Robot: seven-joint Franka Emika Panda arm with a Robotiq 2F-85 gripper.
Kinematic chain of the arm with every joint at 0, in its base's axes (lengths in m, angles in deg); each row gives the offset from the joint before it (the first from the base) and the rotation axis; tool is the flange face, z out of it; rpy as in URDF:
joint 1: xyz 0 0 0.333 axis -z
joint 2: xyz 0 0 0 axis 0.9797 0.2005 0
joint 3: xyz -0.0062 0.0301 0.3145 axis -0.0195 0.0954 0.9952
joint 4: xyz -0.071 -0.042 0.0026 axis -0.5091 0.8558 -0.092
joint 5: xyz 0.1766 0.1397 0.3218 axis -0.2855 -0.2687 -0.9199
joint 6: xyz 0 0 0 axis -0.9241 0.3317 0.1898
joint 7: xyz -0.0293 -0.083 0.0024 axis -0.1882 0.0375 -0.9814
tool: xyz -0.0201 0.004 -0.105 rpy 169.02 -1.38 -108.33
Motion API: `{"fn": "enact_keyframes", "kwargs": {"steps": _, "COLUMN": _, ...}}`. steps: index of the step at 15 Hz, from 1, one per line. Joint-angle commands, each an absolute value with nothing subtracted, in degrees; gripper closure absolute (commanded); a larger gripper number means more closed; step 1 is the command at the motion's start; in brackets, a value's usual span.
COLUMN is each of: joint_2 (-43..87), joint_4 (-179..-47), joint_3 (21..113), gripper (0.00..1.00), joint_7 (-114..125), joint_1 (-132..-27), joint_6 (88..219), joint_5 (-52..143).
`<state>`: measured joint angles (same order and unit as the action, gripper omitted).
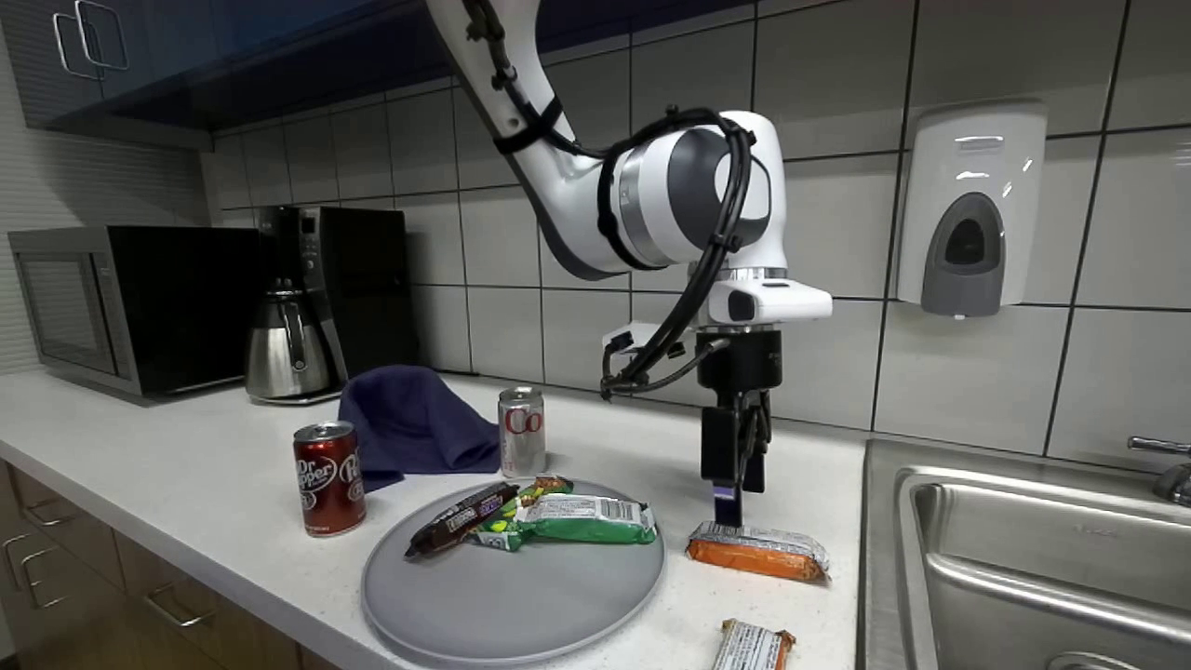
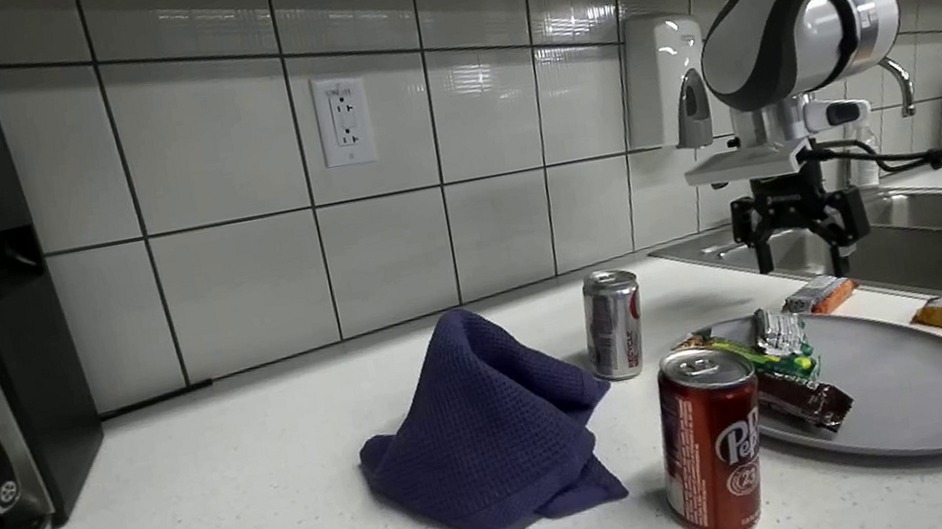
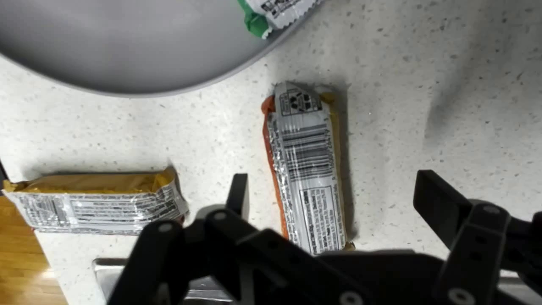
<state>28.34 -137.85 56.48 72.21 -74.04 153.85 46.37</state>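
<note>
Table (image 1: pixel 214 456): long, white, speckly, carries pretty much everything here.
Arm (image 1: pixel 577 223): the big white fella, comes in from up top with its wrist pointing straight down.
Sink (image 1: pixel 882 521): steel, right beside the patch the arm's working over.
Plate (image 1: pixel 502 605): grey, flat, round, near the sink but not touching it.
Towel (image 2: pixel 491 435): purple, bunched up like a little tent, on the far side of the plate from the sink.
Claw (image 3: pixel 332 190): fingers spread well apart, nothing in them. Looking down from the wrist, the orange bar (image 3: pixel 307 165) sits between them. Seems to me like the lining-up step, no squeeze yet; can't tell whether a fingertip is brushing the wrapper.
Dr Pepper can (image 1: pixel 330 484): upright near the towel, same goes for the silver can (image 1: pixel 522 433).
Yellow bar (image 3: pixel 97 207): off by itself near the table's edge, printed side up.
Green bar (image 1: pixel 586 521): on the plate, bunched up with a brown bar (image 1: pixel 462 519).
Orange bar: flat on the table between plate and sink, barcode up. It's closer to one finger than the other, so I reckon the next move calls for a small sideways fix, then straight down, then closing on the long sides. Gently tho, that wrapper looks slick and could skid if one finger hits first.
</note>
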Motion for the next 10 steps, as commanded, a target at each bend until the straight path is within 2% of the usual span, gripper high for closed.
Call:
{"fn": "enact_keyframes", "kwargs": {"steps": 1, "joint_2": 27.79, "joint_4": -139.08, "joint_3": 56.27, "gripper": 0.00, "joint_7": 69.94, "joint_1": -73.04, "joint_6": 154.95, "joint_5": 46.07}}
{"fn": "enact_keyframes", "kwargs": {"steps": 10, "joint_2": 30.59, "joint_4": -139.16, "joint_3": 55.60, "gripper": 0.00, "joint_7": 70.83, "joint_1": -73.19, "joint_6": 157.58, "joint_5": 45.95}}
